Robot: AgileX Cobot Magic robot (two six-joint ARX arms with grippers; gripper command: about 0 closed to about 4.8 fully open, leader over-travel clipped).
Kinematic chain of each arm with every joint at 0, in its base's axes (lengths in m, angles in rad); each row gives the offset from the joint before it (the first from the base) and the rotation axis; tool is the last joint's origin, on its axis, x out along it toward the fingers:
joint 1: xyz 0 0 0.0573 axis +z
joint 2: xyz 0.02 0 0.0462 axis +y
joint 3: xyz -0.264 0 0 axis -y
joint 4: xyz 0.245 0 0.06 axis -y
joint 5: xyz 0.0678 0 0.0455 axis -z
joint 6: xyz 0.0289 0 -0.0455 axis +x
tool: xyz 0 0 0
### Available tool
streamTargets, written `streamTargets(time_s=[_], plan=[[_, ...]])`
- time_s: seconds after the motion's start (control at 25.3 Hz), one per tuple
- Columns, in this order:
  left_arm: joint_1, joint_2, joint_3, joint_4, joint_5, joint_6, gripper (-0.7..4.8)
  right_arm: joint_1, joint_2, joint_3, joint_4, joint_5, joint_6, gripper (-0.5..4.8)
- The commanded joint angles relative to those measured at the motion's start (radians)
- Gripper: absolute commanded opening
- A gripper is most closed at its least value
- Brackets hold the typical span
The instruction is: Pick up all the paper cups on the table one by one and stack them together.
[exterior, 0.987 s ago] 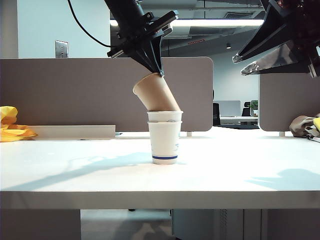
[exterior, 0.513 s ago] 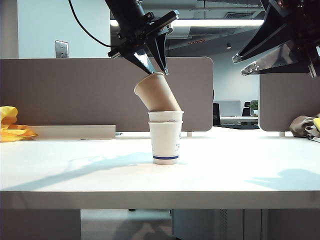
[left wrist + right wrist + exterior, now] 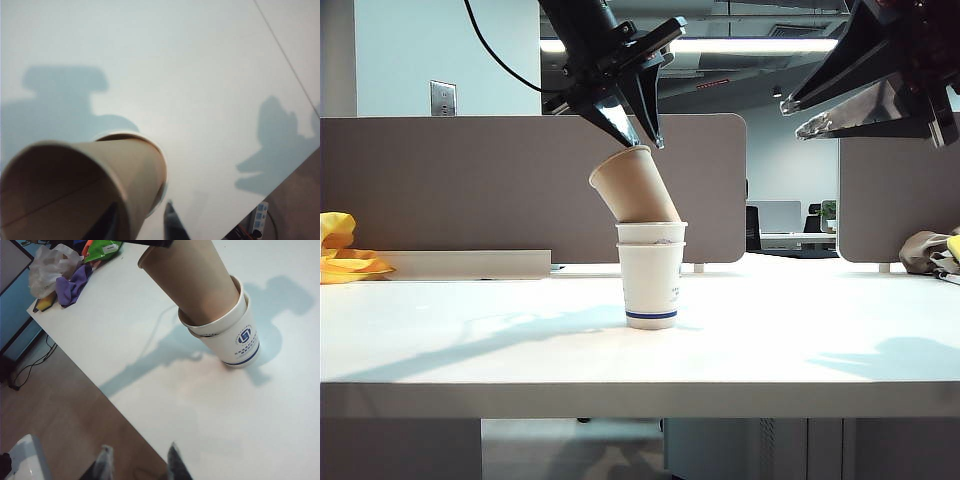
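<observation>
Grey-brown partition panel (image 3: 450,190) stood behind the desk. Yellow cloth (image 3: 342,255) lay at the far left edge. Wall plate (image 3: 442,98) sat above it. Purple and white rags (image 3: 59,275) were heaped together.

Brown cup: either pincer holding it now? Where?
No. Left pincer is open just above the brown cup's rim; it leans in the white cups. Right pincer is open, empty.

Mid-table, passage is blocked only by the stacked paper cups (image 3: 650,270), the brown cup (image 3: 633,186) tilted toward 10 o'clock. Bare table (image 3: 470,350) is left at 9 and 3 o'clock. Open-jawed left gripper (image 3: 642,130) and right gripper (image 3: 798,115) are held above.
</observation>
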Motion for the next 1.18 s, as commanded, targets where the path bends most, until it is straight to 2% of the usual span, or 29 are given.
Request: streamTargets(time_s=[0.04, 0.12, 0.47, 0.75, 0.95, 1.03, 1.18], plan=[[-0.002, -0.003, 0.005, 0.008, 0.002, 0.006, 1.02, 0.0, -0.004, 0.005, 0.017, -0.003, 0.004, 1.44], [-0.003, 0.001, 0.005, 0.011, 0.003, 0.006, 0.88, 0.0, -0.004, 0.005, 0.02, -0.003, 0.008, 1.44], [-0.039, 0.024, 0.006, 0.029, 0.011, 0.004, 0.88, 0.0, -0.004, 0.005, 0.024, -0.003, 0.008, 1.44], [-0.035, 0.014, 0.013, 0.03, 0.005, 0.011, 0.89, 0.0, -0.004, 0.005, 0.025, -0.003, 0.008, 1.44], [-0.035, -0.018, 0.013, 0.045, 0.003, 0.05, 0.89, -0.002, -0.008, 0.005, 0.042, 0.002, -0.013, 1.44], [-0.035, -0.046, 0.013, 0.061, -0.02, 0.058, 0.89, -0.002, -0.022, 0.005, 0.054, 0.04, -0.032, 1.44], [-0.035, -0.137, 0.013, 0.093, -0.148, 0.066, 0.89, -0.002, -0.071, 0.005, 0.116, 0.108, -0.035, 1.44]])
